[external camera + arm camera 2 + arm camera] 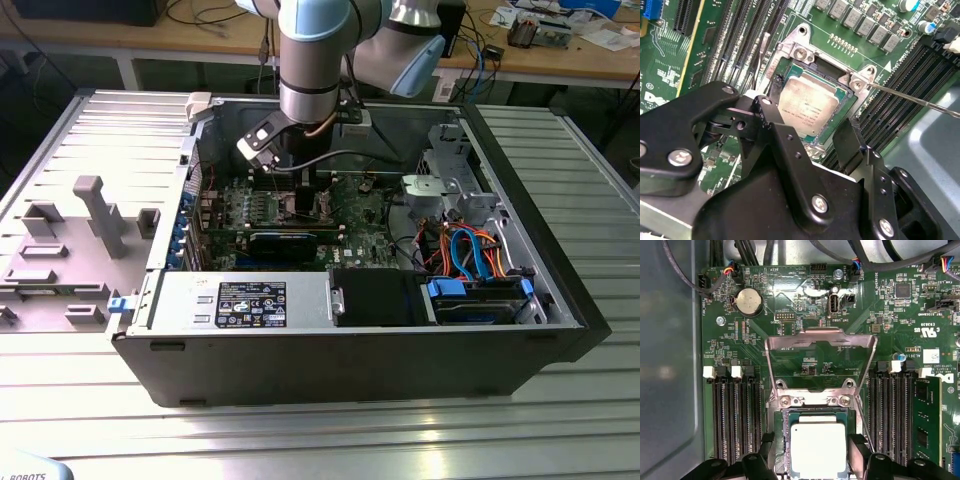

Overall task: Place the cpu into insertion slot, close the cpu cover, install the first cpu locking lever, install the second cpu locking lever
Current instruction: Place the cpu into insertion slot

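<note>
The cpu [818, 450], a small square chip with a dull silver top, lies flat in the insertion slot [790, 65] on the green motherboard [350, 205]. The cpu cover [820, 334], a thin silvery frame, stands swung up away from the slot. My gripper [815, 457] hovers just over the chip, open, with one black finger [772, 115] on each side of it and a small gap showing at both. A thin wire locking lever [910, 97] sticks out sideways from the slot's corner. In the exterior view the gripper [308, 200] reaches down into the middle of the open computer case.
Long black memory slots [735, 420] flank the socket on both sides, one holding a green module [927, 425]. A coin battery [748, 301] and cable connectors lie beyond the cover. The case holds a power supply [240, 303], a drive cage [450, 185] and bundled cables [475, 255].
</note>
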Tool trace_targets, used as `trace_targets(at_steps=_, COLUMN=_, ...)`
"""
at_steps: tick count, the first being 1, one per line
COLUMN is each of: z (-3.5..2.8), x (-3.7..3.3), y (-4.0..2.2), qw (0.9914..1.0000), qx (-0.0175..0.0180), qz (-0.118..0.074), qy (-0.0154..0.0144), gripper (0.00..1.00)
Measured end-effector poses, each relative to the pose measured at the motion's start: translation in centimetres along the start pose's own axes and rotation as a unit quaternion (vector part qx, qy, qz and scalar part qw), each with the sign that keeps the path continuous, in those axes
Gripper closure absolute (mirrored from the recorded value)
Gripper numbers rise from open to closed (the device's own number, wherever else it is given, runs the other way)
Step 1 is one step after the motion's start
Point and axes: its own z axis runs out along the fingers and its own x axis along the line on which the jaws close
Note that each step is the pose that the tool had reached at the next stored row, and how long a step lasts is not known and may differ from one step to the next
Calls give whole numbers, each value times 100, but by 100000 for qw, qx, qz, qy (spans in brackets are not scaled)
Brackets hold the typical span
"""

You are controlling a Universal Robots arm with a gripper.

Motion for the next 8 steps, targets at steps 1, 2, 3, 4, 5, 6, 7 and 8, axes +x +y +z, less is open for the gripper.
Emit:
trace_targets(at_steps=1, z=0, x=0, y=0, qw=100000, qx=-3, qz=3, qy=4, gripper=32)
trace_targets(at_steps=2, z=0, x=0, y=1, qw=100000, qx=2, qz=10, qy=-2, gripper=32)
trace_targets(at_steps=3, z=0, x=1, y=1, qw=100000, qx=2, qz=13, qy=-1, gripper=32)
trace_targets(at_steps=4, z=0, x=5, y=3, qw=100000, qx=-3, qz=8, qy=5, gripper=32)
trace_targets(at_steps=5, z=0, x=11, y=2, qw=100000, qx=0, qz=3, qy=5, gripper=32)
trace_targets(at_steps=6, z=0, x=12, y=2, qw=100000, qx=0, qz=-6, qy=6, gripper=32)
trace_targets(at_steps=7, z=0, x=12, y=2, qw=100000, qx=-1, qz=-4, qy=7, gripper=32)
trace_targets(at_steps=8, z=-4, x=12, y=2, qw=100000, qx=3, qz=2, qy=4, gripper=32)
